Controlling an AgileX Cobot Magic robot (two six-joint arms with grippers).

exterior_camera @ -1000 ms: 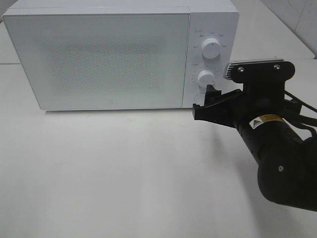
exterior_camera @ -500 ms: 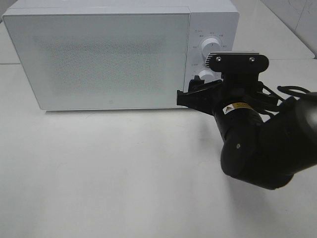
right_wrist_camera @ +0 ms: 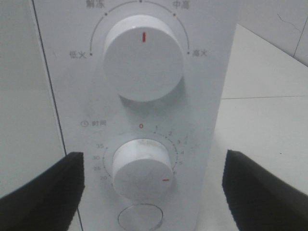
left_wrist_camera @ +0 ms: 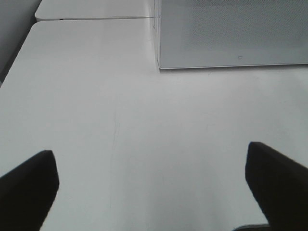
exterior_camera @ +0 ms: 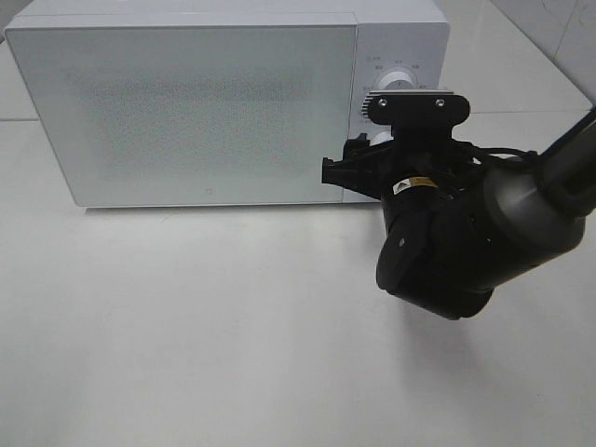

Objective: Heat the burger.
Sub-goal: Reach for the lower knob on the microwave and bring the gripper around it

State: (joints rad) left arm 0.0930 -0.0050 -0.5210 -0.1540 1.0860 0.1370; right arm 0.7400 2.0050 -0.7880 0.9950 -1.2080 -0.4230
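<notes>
Across the whole of the high view spread the white table (exterior_camera: 186, 326), bare in the lower half of the frame. On it, filling the upper left and centre, stood the white microwave (exterior_camera: 186, 112), its frosted door (exterior_camera: 196, 107) shut and its control panel (exterior_camera: 410, 47) at the right end. The black right arm (exterior_camera: 456, 242) entered from the right edge and bulked at centre right, hiding most of the panel's lower part. The right gripper (exterior_camera: 341, 166) pointed at the microwave's front, close to the seam between door and panel; in its wrist view its two fingers (right_wrist_camera: 43, 192) stood wide apart on either side of the timer dial (right_wrist_camera: 143, 168), clamped on nothing, and whether they touched the panel could not be told. The left gripper (left_wrist_camera: 150, 151) did not appear in the high view; its wrist view showed its jaws spread apart above bare table, near the microwave's corner. The power dial (exterior_camera: 397, 80) had its red mark at the middle of its scale. The timer dial's red mark was turned away from the 0. A round button (right_wrist_camera: 140, 219) sat just below the timer dial. The burger appeared in no view; whether it lay behind the shut door could not be told.
</notes>
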